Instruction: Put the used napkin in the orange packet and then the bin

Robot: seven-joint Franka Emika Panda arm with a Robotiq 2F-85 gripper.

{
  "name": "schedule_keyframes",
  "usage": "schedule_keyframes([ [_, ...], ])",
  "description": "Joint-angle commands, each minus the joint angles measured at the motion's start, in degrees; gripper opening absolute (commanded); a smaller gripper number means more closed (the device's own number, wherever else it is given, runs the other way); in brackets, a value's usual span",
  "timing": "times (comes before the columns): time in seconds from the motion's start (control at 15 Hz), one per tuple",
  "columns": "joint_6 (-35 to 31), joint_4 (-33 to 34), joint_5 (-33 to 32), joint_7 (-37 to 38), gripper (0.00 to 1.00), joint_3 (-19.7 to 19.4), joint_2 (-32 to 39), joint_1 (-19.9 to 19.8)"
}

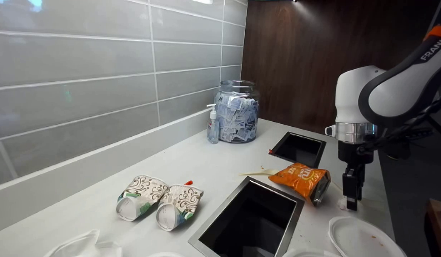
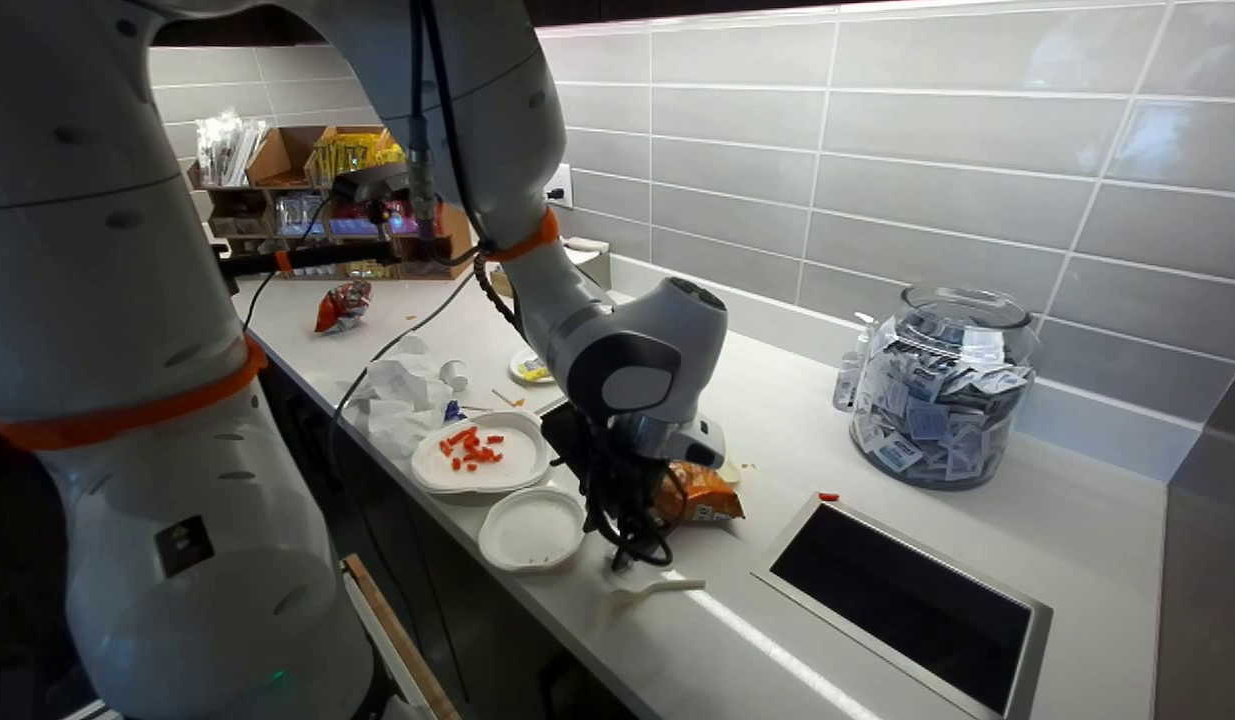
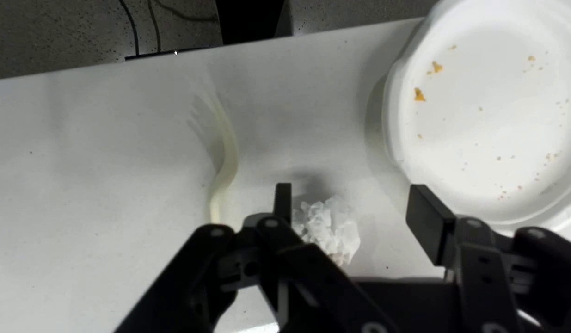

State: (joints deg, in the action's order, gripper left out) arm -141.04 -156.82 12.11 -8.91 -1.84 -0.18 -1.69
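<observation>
A crumpled white napkin (image 3: 334, 229) lies on the counter between the fingers of my gripper (image 3: 352, 208) in the wrist view. My gripper is open and low over the counter. The napkin is closer to the left finger there, which hides part of it; I cannot tell if they touch. In an exterior view the napkin (image 1: 342, 203) shows beside the fingertips (image 1: 352, 203). The orange packet (image 1: 299, 178) lies on its side beside the gripper, and shows only in the exterior views (image 2: 705, 494). It lies beside a steel-framed dark bin opening (image 1: 217, 214). A further framed opening (image 2: 1030, 640) is farther along.
A white plate with crumbs (image 3: 484, 138) stands close to the right finger. A pale fork (image 3: 229, 159) lies left of the gripper. A glass jar of packets (image 1: 238, 117), a pump bottle (image 1: 213, 128) and two paper cups (image 1: 143, 191) stand or lie toward the tiled wall.
</observation>
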Motion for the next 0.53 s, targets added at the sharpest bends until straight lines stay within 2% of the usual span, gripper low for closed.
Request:
schedule_keyframes([
  [0.0, -1.94, 0.05, 1.52, -1.23, 0.75, 0.06, 0.85, 0.04],
  [0.2, -2.75, 0.11, 1.68, -1.45, 0.91, -0.02, 1.02, -0.04],
  [0.4, -3.7, 0.42, 1.76, -1.61, 0.86, -0.06, 1.66, -0.12],
  [0.47, -3.86, 0.54, 1.67, -1.59, 0.8, -0.09, 1.94, -0.18],
])
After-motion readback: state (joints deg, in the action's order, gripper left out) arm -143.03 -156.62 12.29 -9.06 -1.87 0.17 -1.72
